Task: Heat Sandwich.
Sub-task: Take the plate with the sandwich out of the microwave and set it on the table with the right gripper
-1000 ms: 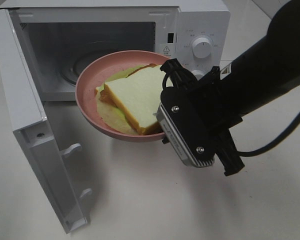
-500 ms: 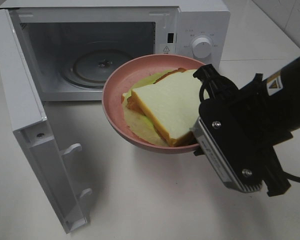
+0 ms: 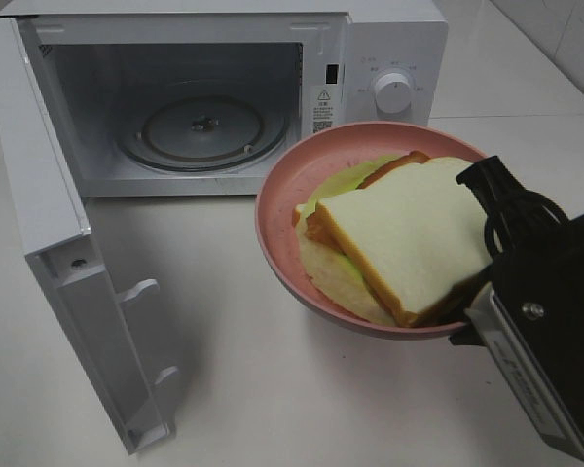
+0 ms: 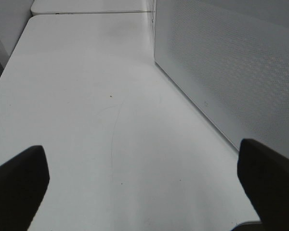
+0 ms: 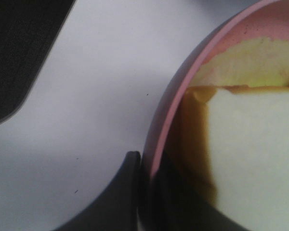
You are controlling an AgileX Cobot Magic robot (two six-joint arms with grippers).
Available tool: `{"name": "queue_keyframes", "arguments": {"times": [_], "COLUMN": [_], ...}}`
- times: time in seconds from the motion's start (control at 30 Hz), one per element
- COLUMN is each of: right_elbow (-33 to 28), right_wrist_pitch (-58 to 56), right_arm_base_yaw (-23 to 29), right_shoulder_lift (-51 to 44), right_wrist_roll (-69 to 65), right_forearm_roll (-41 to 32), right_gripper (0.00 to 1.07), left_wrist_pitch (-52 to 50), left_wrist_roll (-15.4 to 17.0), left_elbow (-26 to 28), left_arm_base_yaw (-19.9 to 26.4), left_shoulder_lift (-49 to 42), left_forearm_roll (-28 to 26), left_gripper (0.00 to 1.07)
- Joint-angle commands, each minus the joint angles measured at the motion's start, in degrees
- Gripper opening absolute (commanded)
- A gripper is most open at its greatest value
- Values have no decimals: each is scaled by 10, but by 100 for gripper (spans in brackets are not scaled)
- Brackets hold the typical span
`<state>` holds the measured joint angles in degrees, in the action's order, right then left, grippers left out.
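The sandwich (image 3: pixel 409 233), thick pale white bread with an orange crust over a thin yellowish layer, lies on a round pink plate (image 3: pixel 336 156). My right gripper (image 3: pixel 487 209) is shut on the plate's right rim and holds it tilted above the table, in front of the microwave's control panel. In the right wrist view my right gripper (image 5: pixel 151 187) pinches the pink rim (image 5: pixel 156 139), with the sandwich (image 5: pixel 250 154) just inside it. My left gripper (image 4: pixel 144 192) is open and empty over bare table. It is out of the exterior view.
The white microwave (image 3: pixel 389 58) stands at the back with its door (image 3: pixel 49 224) swung wide open to the left. Its glass turntable (image 3: pixel 200 126) is bare. A perforated white microwave wall (image 4: pixel 231 62) is near my left gripper.
My right gripper has carried the plate with the sandwich to the right and toward the front, away from the microwave's opening. The turntable now shows fully.
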<state>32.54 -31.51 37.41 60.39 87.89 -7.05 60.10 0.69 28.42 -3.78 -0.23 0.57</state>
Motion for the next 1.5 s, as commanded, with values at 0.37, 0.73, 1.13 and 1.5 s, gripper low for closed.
{"name": "queue_keyframes", "arguments": {"times": [0.37,0.73,1.13,1.5], "right_elbow": [-47,-47,-47,-47], "right_wrist_pitch": [-32,-92,-142,-170], "right_arm_base_yaw": [-1,-1,-1,-1], "right_shoulder_lift": [-101,-108,-108,-108], "right_wrist_roll": [-58,-246,-514,-771], "right_forearm_roll": [22,150,242,328], "right_gripper": [0,0,0,0], "left_wrist_pitch": [-7,-7,-7,-7], "left_wrist_roll": [1,1,1,1], "left_elbow": [-2,-2,-2,-2], "left_arm_base_yaw": [2,2,2,2], "left_shoulder_lift": [-10,-10,-10,-10], "left_forearm_roll": [1,1,1,1], "left_gripper": [100,100,100,100]}}
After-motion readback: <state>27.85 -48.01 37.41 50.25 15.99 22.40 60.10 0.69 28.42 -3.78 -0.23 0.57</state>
